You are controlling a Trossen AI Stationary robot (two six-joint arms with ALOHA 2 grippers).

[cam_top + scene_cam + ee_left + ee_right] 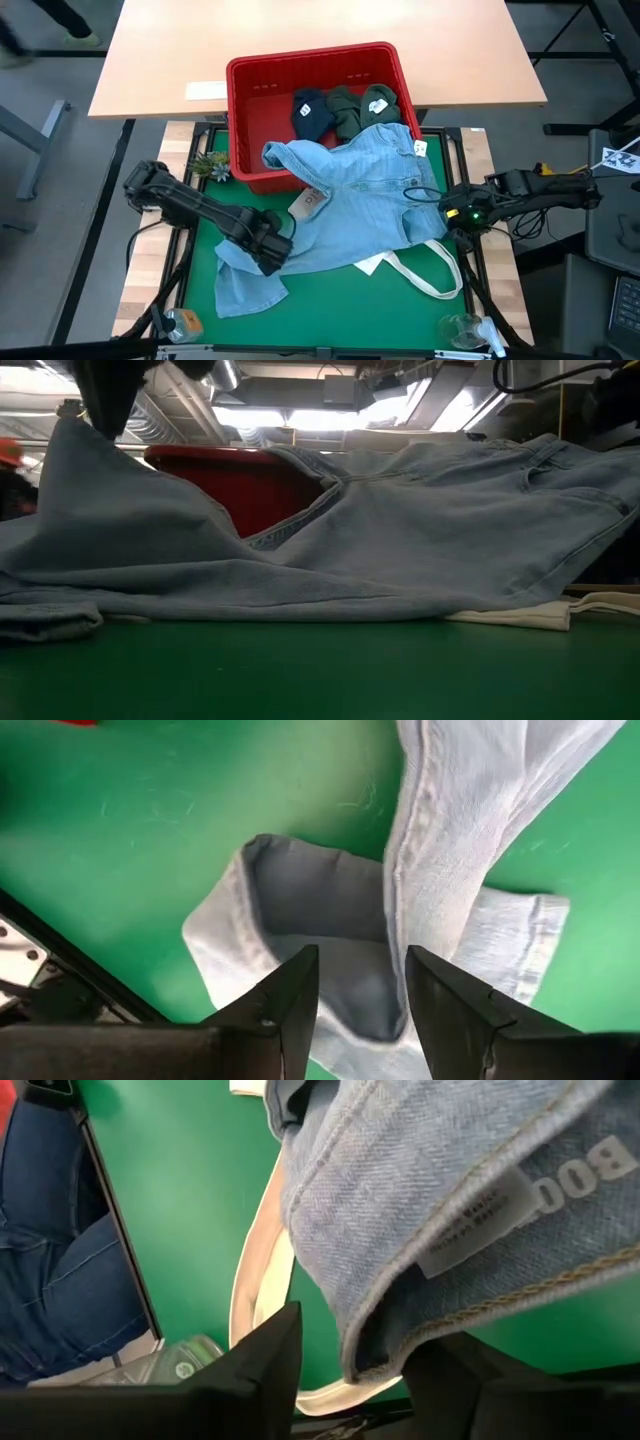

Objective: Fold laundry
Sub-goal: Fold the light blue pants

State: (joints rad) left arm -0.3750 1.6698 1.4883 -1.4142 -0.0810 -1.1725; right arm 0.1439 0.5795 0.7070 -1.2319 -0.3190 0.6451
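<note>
Jeans (pixel 350 195) sprawl from basket (pixel 250 75) rim at 12 o'clock to mat (pixel 330 300) centre, likely dragged out for flattening. Left gripper (pixel 268 243), at 8 o'clock, hangs over a leg, fingers parted, nothing pinched. Right gripper (pixel 452 208), at 3 o'clock beside the waistband: grip unclear.

Jeans (pixel 350 195) spill from basket (pixel 250 100) onto mat (pixel 350 300), seemingly covering tote (pixel 425 270).

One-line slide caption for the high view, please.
Light blue jeans sprawl from the red basket onto the green mat, left claw at one leg, right claw at the waistband.
</note>
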